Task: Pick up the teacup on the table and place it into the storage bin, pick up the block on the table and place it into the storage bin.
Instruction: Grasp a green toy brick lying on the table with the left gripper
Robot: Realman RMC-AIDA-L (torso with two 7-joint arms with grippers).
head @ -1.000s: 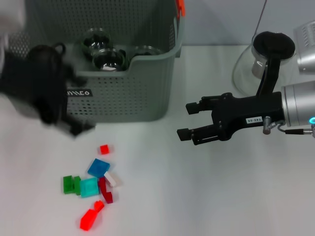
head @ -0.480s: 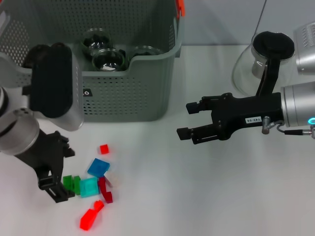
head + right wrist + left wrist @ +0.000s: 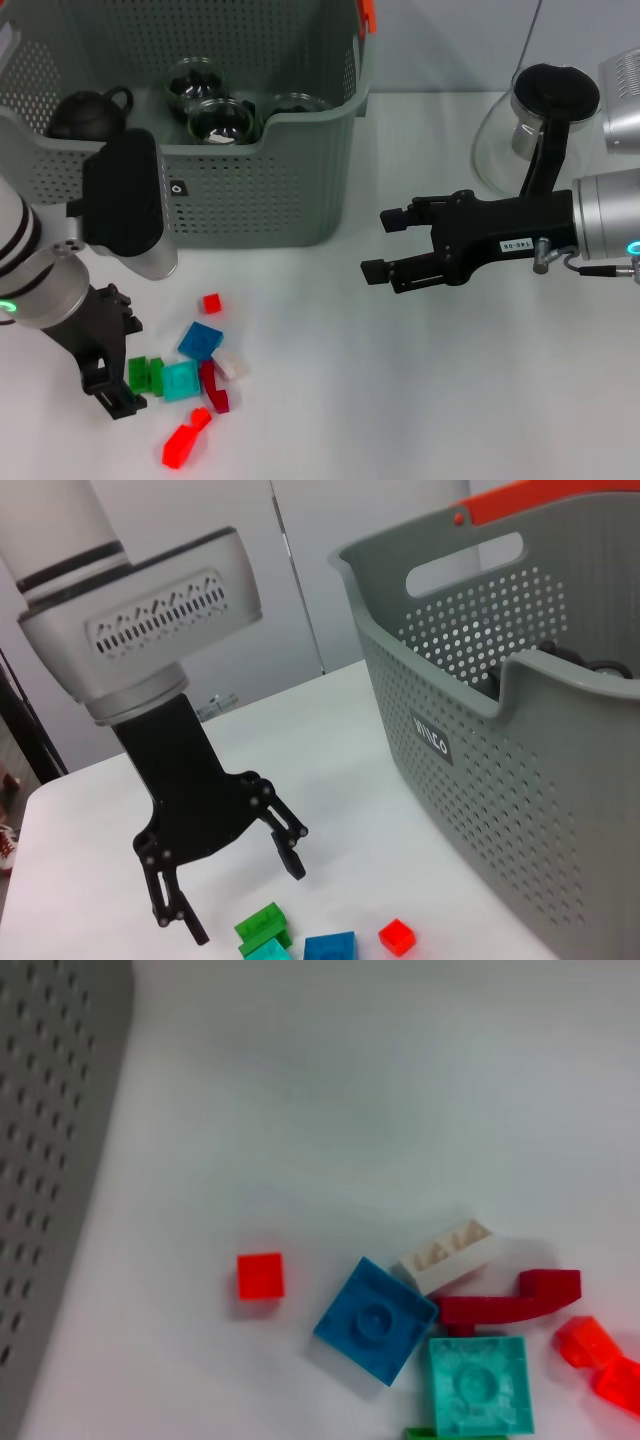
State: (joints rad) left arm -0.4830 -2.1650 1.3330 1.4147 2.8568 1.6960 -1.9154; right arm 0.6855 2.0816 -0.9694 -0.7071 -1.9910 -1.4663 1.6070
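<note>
Loose blocks lie on the white table in front of the storage bin (image 3: 260,190): a small red block (image 3: 211,302), a blue one (image 3: 201,341), a teal one (image 3: 181,381) and a green one (image 3: 146,375). My left gripper (image 3: 128,362) hangs open just left of the green block, holding nothing. The right wrist view shows the left gripper (image 3: 235,888) over the green block (image 3: 262,921). Glass teacups (image 3: 222,120) sit inside the bin. My right gripper (image 3: 385,245) hovers open and empty right of the bin.
A white block (image 3: 229,364), a dark red one (image 3: 216,388) and a bright red one (image 3: 184,441) complete the pile. A black teapot (image 3: 85,110) rests in the bin. A glass pot with a black lid (image 3: 535,125) stands at the back right.
My left arm has swung from in front of the bin down to the left side of the block pile. The black teapot in the bin now shows. The right arm has not moved.
</note>
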